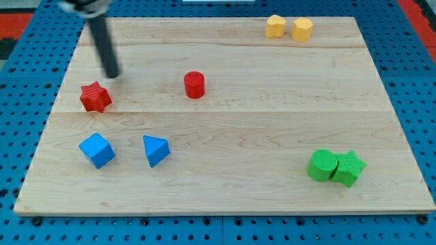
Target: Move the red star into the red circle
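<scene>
Star [95, 97] left of cylinder [194, 85] (my tip [112, 75] just above star)

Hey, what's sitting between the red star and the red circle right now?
Nothing: in the camera view only bare wood lies between the red star and the red circle. My tip sits just above the star's right.

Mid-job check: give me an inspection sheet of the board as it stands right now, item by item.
Surface: pale wooden board lying on a blue perforated base.
Job's things: red star block at the view's left; red cylinder block apart to its right.
Clutter: blue cube and blue triangular block below; two yellow blocks close together at the top; green cylinder touching green star at bottom right.
Hand: none; my tip sits just above and right of the red star; contact unclear.
Cables: nothing seen.
Surroundings: red edging at the corners.
</scene>
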Available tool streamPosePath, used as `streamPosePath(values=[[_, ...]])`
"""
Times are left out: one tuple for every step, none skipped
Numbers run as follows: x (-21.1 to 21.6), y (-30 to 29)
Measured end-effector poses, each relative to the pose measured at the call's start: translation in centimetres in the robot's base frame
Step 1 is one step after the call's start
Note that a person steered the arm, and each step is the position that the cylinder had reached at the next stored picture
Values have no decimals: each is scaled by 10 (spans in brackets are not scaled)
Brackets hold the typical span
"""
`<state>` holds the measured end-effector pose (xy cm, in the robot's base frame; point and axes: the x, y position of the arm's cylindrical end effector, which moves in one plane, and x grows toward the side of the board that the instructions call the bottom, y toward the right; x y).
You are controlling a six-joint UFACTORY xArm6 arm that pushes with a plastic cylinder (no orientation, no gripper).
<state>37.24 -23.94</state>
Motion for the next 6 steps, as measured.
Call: streamPosePath(values=[[60,-1],[37,78],[11,141],[-1,94],[-21,102],[-21,128]])
